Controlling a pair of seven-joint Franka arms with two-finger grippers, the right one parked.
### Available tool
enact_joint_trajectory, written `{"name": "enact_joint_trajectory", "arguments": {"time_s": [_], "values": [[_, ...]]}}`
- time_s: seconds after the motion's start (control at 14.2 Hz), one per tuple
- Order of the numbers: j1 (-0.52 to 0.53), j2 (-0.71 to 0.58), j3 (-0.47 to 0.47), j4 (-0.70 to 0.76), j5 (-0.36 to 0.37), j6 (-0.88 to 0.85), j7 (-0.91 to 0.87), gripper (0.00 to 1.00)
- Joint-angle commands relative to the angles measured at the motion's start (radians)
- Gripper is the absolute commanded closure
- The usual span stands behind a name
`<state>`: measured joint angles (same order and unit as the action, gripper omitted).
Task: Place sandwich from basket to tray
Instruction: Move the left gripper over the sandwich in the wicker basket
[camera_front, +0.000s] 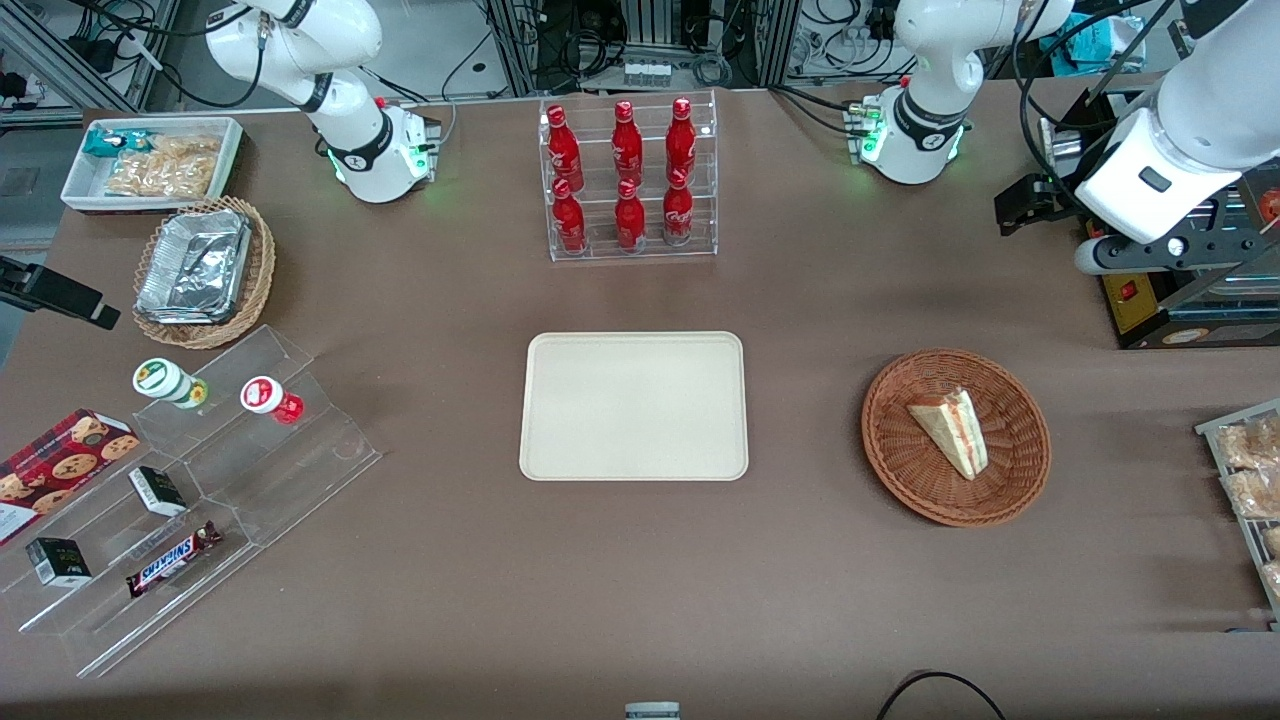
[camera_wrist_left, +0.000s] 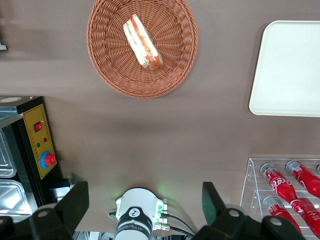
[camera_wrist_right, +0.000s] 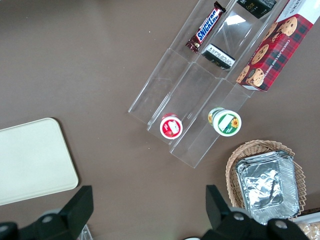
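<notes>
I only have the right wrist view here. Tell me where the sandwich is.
Observer: The sandwich lies in the basket, which sits beside the tray, toward the working arm's end of the table.
Operator: Report the gripper.
Observer: The gripper hangs high over the table, farther from the front camera than the basket. Its jaws are open and hold nothing.
Operator: Say what stands near the tray.
Observer: A clear rack of red bottles stands farther from the front camera than the tray.
</notes>
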<state>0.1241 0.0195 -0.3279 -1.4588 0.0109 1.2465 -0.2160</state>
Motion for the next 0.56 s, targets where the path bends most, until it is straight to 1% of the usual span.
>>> {"name": "enact_joint_trajectory", "arguments": {"time_s": [0.0, 0.14, 0.35, 0.42, 0.49], "values": [[0.005, 0.005, -0.003, 0.012, -0.014, -0.002, 0.012, 0.0], [0.005, 0.014, 0.0, 0.002, -0.009, 0.001, 0.0, 0.0], [0.003, 0.085, 0.006, -0.027, 0.001, 0.024, 0.001, 0.0], [0.008, 0.095, 0.01, -0.059, 0.003, 0.036, 0.001, 0.0], [0.009, 0.1, 0.012, -0.11, 0.023, 0.082, 0.0, 0.0]]}}
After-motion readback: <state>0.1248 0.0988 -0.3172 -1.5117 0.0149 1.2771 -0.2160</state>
